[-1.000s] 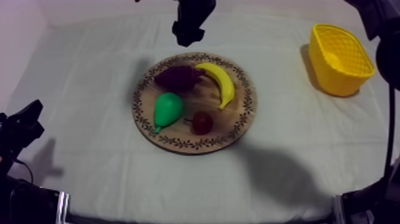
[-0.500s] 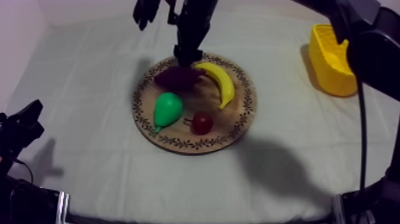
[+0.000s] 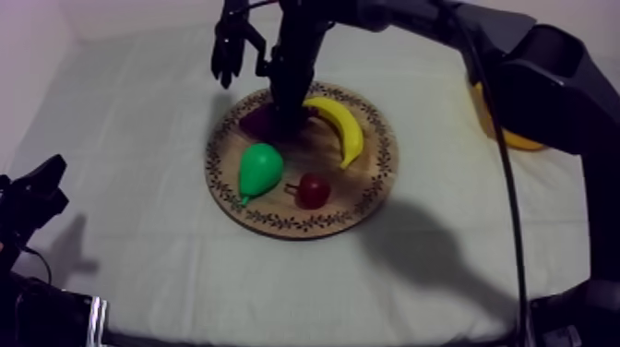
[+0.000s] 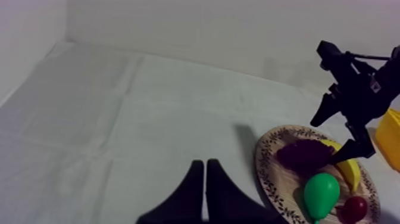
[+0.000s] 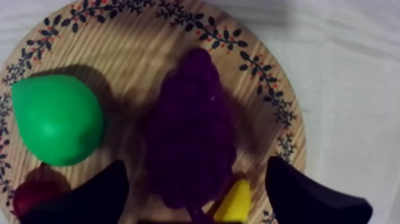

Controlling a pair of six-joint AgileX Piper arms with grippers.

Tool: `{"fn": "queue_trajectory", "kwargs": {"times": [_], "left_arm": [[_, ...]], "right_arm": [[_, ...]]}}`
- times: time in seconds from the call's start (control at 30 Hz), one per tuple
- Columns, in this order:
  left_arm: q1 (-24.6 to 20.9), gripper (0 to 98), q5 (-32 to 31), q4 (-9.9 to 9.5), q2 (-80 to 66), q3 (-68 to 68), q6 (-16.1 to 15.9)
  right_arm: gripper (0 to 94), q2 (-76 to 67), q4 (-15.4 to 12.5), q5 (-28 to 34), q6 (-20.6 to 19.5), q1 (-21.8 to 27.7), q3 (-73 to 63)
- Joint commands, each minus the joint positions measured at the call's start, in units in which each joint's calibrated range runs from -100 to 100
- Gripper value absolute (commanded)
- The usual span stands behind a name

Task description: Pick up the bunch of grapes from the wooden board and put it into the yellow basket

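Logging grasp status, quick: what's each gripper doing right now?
Left gripper: shut, holding nothing.
Right gripper: open, straddling the bunch of grapes.

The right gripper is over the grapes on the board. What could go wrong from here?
1. The banana lies close beside the bunch of grapes, near one finger of the open right gripper; closing could pinch or push it too.
2. The pear sits close on the other side, so the other finger might knock it across the wooden board.

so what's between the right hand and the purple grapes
Nothing: in the right wrist view the right hand is open, its black fingers either side of the purple bunch of grapes.
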Motion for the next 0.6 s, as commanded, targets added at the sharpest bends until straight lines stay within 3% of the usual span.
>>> {"fn": "queue_trajectory", "kwargs": {"times": [0.0,0.3,0.57], "left_arm": [[-0.03,0.1,0.01,0.02,0.0,-0.03,0.0],[-0.03,0.1,0.01,0.02,0.0,-0.03,0.0],[-0.03,0.1,0.01,0.02,0.0,-0.03,0.0]], "right_arm": [[66.0,1.3,-0.06,-0.35,0.09,0.03,-0.63],[63.7,5.91,0.2,-3.44,0.04,0.29,-1.44],[44.6,6.93,-0.06,-6.74,0.83,0.08,-0.01]]}}
